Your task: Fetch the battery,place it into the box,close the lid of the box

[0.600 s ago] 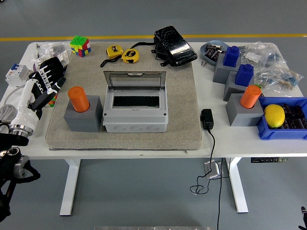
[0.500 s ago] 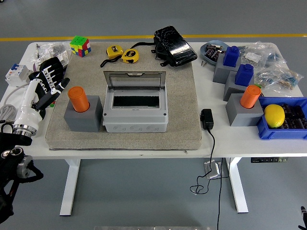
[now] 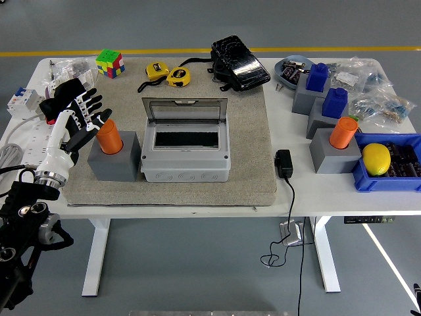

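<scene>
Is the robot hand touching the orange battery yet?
Cannot tell. In the head view the left robot hand is open, its fingertips overlapping the orange battery's left edge; no clear gap or contact shows.

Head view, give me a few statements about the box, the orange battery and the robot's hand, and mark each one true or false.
1. The lid of the box stands open. True.
2. The left hand has lifted the orange battery clear of its grey holder. False: the battery sits in the holder, with the hand's spread fingers beside it.
3. A second orange battery sits in a grey holder at the right of the table. True.
4. The yellow lemon lies inside the box. False: it lies in the blue bin.
5. The right hand hovers over the box. False: it is at the bottom-right corner of the view, far from the box.
</scene>
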Robot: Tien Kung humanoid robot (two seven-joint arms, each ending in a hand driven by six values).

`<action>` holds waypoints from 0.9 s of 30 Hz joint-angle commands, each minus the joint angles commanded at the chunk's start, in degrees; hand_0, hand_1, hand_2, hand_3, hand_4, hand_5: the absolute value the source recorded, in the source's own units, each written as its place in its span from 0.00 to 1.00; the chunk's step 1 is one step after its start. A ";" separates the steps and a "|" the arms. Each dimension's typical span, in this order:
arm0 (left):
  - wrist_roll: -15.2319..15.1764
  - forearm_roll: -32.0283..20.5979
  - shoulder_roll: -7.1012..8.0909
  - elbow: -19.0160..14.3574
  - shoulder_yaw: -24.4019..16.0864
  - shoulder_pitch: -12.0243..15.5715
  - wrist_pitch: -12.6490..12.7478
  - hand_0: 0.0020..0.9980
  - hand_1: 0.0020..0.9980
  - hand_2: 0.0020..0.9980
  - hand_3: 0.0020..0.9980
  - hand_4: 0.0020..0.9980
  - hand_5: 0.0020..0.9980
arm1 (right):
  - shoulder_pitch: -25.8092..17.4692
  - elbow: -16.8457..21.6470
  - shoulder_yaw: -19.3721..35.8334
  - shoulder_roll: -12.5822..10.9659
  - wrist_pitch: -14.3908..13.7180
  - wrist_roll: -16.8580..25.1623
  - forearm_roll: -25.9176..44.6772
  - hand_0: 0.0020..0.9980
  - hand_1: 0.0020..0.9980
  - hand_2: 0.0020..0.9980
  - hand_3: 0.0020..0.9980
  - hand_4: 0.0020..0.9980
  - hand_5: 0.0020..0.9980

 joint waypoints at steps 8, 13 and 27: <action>0.25 0.83 -0.42 -0.07 0.35 -0.28 0.86 0.76 0.86 0.88 0.91 1.00 0.11 | -0.13 0.00 -0.14 -0.05 0.00 -0.08 -0.07 0.84 0.81 0.77 0.80 1.00 1.00; 1.23 1.64 -0.74 0.30 0.59 -0.18 -0.77 0.77 0.87 0.88 0.91 1.00 0.10 | -0.09 0.00 -0.52 0.00 -0.10 -0.15 0.20 0.84 0.81 0.77 0.80 1.00 1.00; 1.03 1.49 -1.56 2.07 1.01 -0.63 -0.58 0.78 0.87 0.88 0.91 1.00 0.20 | -0.10 0.00 -0.02 0.03 -0.10 -0.38 -0.31 0.84 0.81 0.77 0.80 1.00 1.00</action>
